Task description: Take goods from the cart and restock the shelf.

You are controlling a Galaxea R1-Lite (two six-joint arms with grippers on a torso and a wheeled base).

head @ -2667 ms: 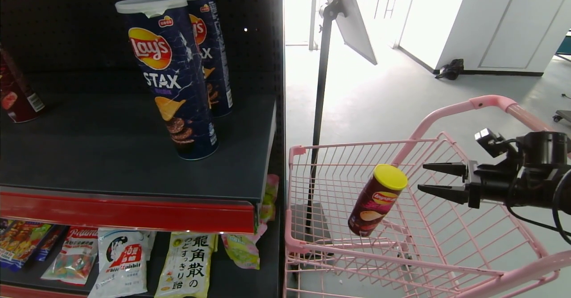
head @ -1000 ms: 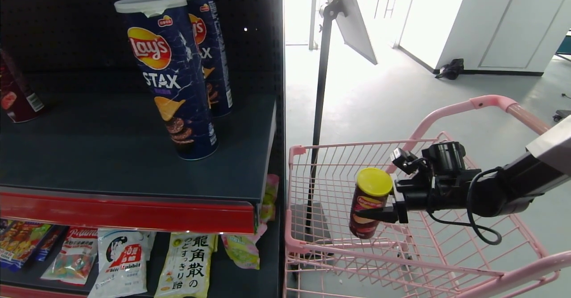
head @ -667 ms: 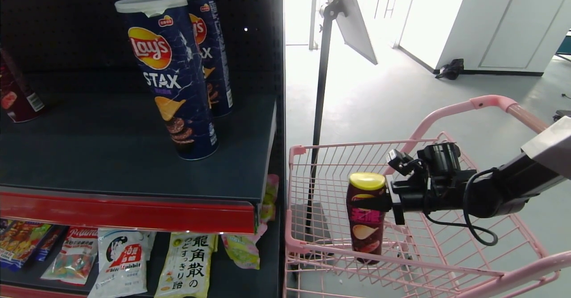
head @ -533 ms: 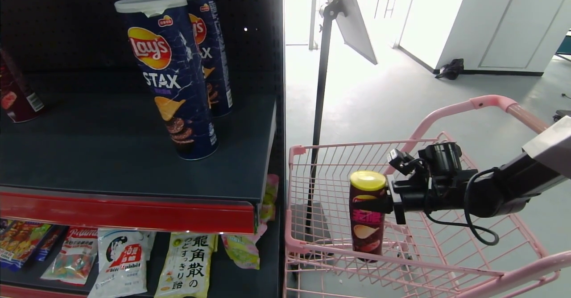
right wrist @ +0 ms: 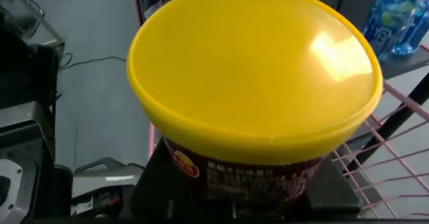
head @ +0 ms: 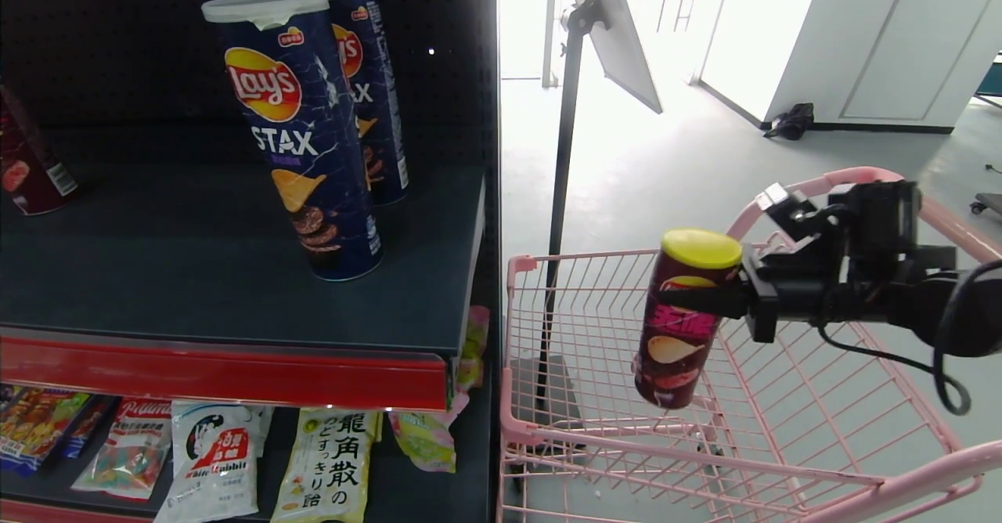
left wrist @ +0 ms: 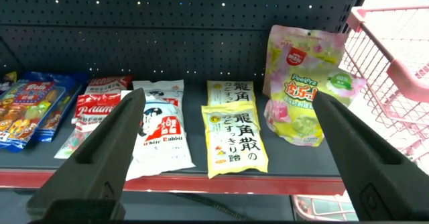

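background: dark pegboard shelf unit (head: 235, 272) on the left, pale floor and white walls beyond, a sign stand (head: 560, 194) between shelf and cart
step in hand: carrying one item from cart to shelf, by the look of it; pick-up done, placing not yet done
task item: maroon chip can (head: 677, 351) with yellow lid (right wrist: 255, 70), nearly upright, hanging over the near left part of the pink cart (head: 595, 257), touching no wire as far as can be seen
right gripper (head: 697, 301): pinching the maroon chip can high on its body, just under the yellow lid, approaching from the side
next move: likely further up and back toward the robot first, then a sweep leftward over the cart rim and past the shelf's end post, then setting the can down upright on the bare part of the upper board; needs care to clear the post and not knock the standing cans
upper shelf holds: a dark red can (head: 27, 163) at the far left edge, two tall blue chip cans (head: 301, 139) standing one behind the other near the right end
lower shelf holds: flat snack bags (left wrist: 161, 130) in a row, a pink and green pouch (left wrist: 305, 83) leaning at the cart end
left gripper (left wrist: 228, 96): spread wide, holding nothing, facing the lower shelf
cart holds: nothing, its wire basket empty under the held can
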